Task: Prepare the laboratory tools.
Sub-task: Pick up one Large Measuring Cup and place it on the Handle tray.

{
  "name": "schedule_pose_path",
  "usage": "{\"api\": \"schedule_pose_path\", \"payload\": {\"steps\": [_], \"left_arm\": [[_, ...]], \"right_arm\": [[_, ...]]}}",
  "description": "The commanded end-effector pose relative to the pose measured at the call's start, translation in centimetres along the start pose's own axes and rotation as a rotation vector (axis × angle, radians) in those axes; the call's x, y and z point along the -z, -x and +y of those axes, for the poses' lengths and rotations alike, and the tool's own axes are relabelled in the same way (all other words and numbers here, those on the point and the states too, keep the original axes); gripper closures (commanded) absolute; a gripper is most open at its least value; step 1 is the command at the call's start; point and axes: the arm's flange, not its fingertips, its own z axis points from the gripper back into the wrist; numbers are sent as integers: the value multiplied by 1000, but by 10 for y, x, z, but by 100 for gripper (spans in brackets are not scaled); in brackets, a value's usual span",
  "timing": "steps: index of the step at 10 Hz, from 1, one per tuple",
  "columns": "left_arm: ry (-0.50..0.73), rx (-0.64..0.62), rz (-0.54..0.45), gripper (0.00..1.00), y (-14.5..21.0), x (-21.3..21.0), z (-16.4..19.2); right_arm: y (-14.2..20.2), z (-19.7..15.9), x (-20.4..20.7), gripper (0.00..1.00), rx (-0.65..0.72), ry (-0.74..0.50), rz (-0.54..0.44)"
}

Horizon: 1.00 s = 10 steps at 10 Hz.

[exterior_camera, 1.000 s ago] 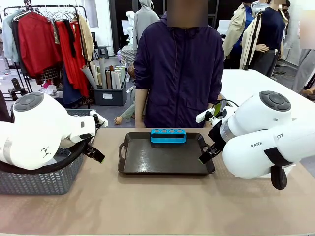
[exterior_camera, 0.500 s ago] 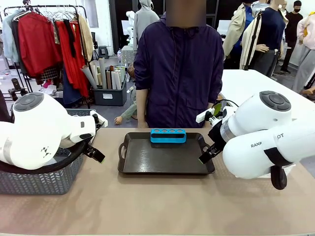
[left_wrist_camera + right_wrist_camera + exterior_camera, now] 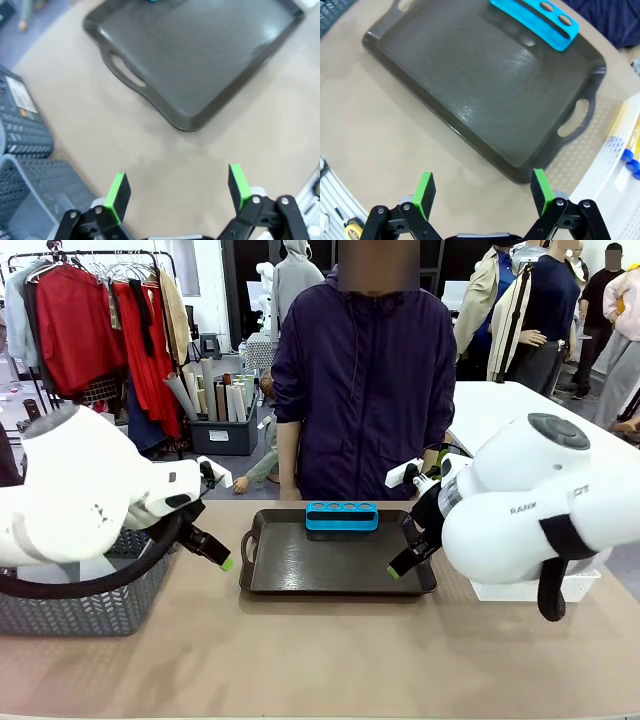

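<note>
Glossy dark tray (image 3: 330, 565), blue plastic rack (image 3: 342, 516), matt tan tabletop (image 3: 320, 660).

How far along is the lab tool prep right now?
Done: the small blue plastic tube rack sits at the far edge of the dark rectangular tray, holes empty. In hand: nothing; the left gripper and right gripper hover open near the tray. Left: blue-capped tubes lie in the white perforated basket, not yet racked.

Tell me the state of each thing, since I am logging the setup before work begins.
tube rack: on the tray's far side, holes empty.
tray: bare apart from the rack.
left gripper: open, empty, over the table.
right gripper: open, empty, over the table.
blue-capped tubes: capped, in the white basket.
</note>
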Motion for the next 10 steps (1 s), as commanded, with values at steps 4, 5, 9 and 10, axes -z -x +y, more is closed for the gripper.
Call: {"api": "schedule_pose_path", "payload": {"steps": [4, 5, 9, 10], "left_arm": [[82, 79, 45, 0, -31, -44, 25], [89, 102, 10, 0, -39, -58, 27], [87, 155, -128, 0, -76, -94, 47], [85, 173, -143, 0, -83, -101, 48]], "right_arm": [[-26, -42, -66, 0, -43, -105, -7], [-34, -54, -80, 0, -66, -145, -13], [-57, -107, -130, 0, -136, -192, -34], [-60, -120, -139, 0, -150, -177, -64]]}}
